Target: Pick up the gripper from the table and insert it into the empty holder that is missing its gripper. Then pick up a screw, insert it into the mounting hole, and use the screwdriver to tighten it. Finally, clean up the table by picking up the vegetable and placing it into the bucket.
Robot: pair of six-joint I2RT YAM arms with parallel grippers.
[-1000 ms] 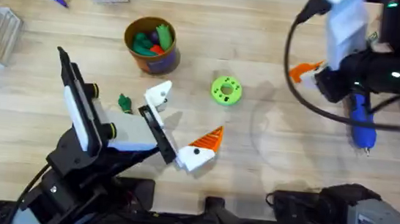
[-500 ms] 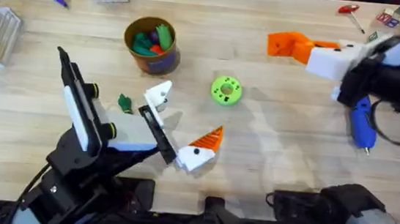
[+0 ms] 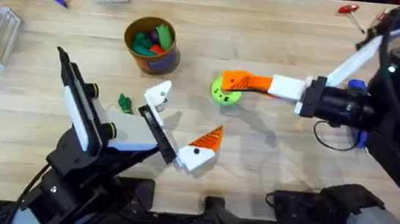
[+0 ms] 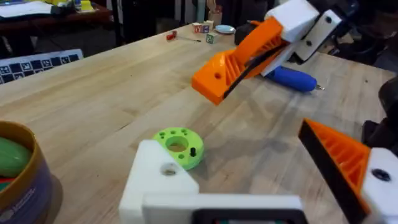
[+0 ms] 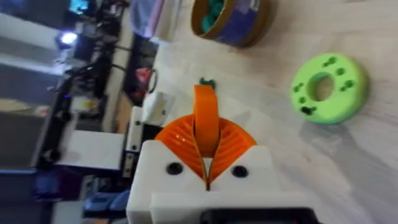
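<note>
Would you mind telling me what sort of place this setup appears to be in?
Most likely a robotics lab or workshop. Two arms work at a wooden table, a checkerboard calibration sheet lies at its far end, and a blue screwdriver and a red-handled tool lie on it, with cluttered benches behind.

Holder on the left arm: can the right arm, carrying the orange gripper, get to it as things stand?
Probably yes. The right gripper hovers above the green disc, and bare table lies between it and the holder; nothing blocks the way.
</note>
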